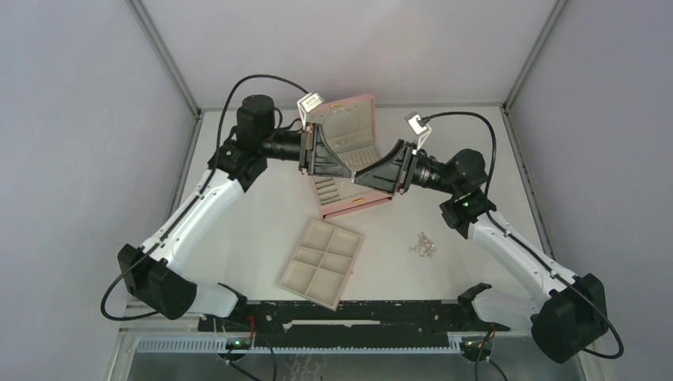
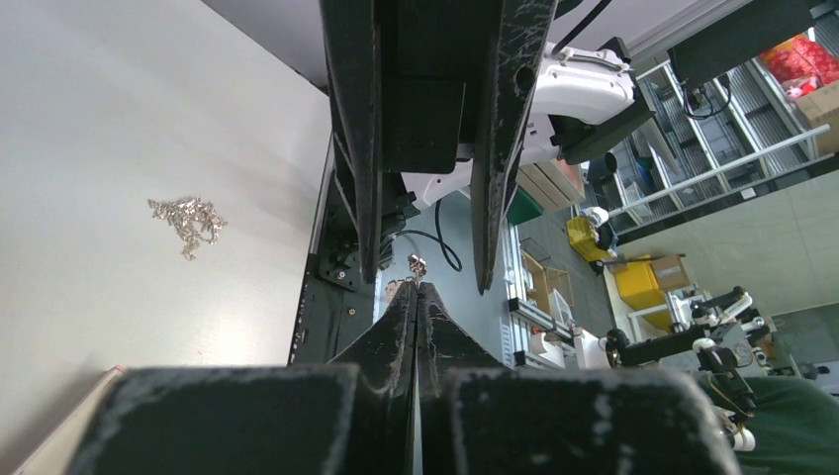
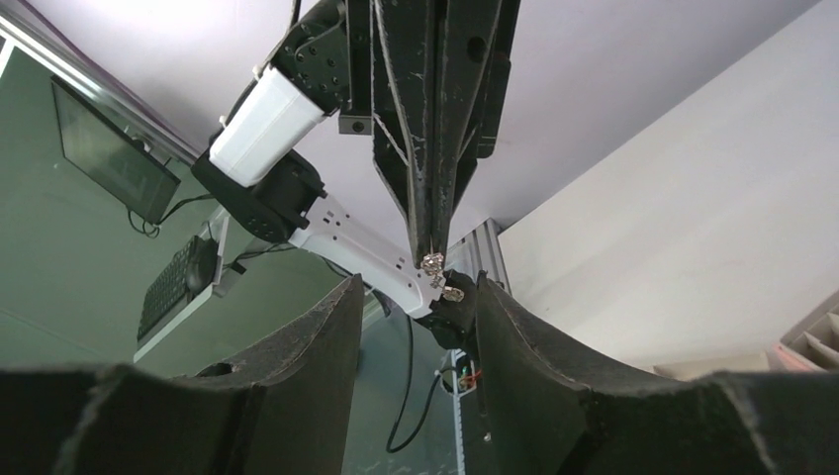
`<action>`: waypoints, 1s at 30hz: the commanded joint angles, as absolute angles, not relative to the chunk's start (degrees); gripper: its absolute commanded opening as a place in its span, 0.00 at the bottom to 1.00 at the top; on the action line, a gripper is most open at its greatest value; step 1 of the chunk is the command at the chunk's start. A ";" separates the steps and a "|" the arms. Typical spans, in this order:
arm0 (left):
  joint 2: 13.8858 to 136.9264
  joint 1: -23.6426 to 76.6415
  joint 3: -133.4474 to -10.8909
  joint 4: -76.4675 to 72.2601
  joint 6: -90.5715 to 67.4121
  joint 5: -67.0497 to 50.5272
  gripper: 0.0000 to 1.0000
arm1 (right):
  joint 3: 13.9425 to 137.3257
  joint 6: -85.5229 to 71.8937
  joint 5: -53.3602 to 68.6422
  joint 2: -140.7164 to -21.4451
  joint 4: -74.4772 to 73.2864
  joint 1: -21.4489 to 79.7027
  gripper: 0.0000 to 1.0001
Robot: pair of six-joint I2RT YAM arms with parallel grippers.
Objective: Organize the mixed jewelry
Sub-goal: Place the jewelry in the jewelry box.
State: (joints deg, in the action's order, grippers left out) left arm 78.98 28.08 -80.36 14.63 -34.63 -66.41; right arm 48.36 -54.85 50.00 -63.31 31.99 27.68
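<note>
In the overhead view, the left tool [image 1: 347, 170] and right tool [image 1: 361, 176] meet tip to tip at the middle of the frame, above the open pink box [image 1: 349, 209]. The mixed jewelry [image 1: 423, 244] lies in a small heap on the desk [image 1: 238, 230], right of centre. It is well apart from the beige tray [image 1: 317, 279], which sits lower in the frame.

From the left wrist, the left tool [image 2: 417, 297] rises from the bottom edge with its jaws pressed together. A tiny silver piece [image 2: 417, 264] is pinched at the very tips. The right tool's fingers [image 2: 361, 148] hang from the top edge, spread to either side of that piece. The jewelry heap [image 2: 188, 219] shows at the left of the frame on the pale desk [image 2: 119, 119].

From the right wrist, the right tool [image 3: 418, 292] stands agape at the bottom. The left tool [image 3: 428, 247] reaches down from the top, clamped on the silver piece [image 3: 432, 262], which hangs between the parted fingers. A corner of the pink box [image 3: 777, 354] shows at the lower right.
</note>
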 commanded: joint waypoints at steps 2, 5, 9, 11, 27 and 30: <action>77.43 27.75 -81.15 12.77 -35.33 -67.02 0.00 | 50.47 -55.16 50.45 -64.73 34.58 28.99 0.53; 77.28 27.69 -80.77 12.66 -35.26 -66.97 0.00 | 50.76 -55.77 50.47 -65.45 35.58 29.20 0.48; 77.17 27.69 -80.24 12.66 -35.16 -66.84 0.00 | 50.75 -55.82 49.89 -65.45 35.81 29.16 0.46; 77.13 27.62 -80.05 12.66 -35.08 -66.85 0.00 | 50.80 -55.72 49.45 -65.31 35.85 29.03 0.44; 77.16 27.03 -79.47 12.66 -34.89 -67.14 0.00 | 50.76 -56.91 49.09 -65.04 37.71 28.48 0.39; 77.26 27.07 -79.54 12.66 -34.89 -67.23 0.00 | 50.74 -56.87 48.63 -64.87 37.61 28.51 0.36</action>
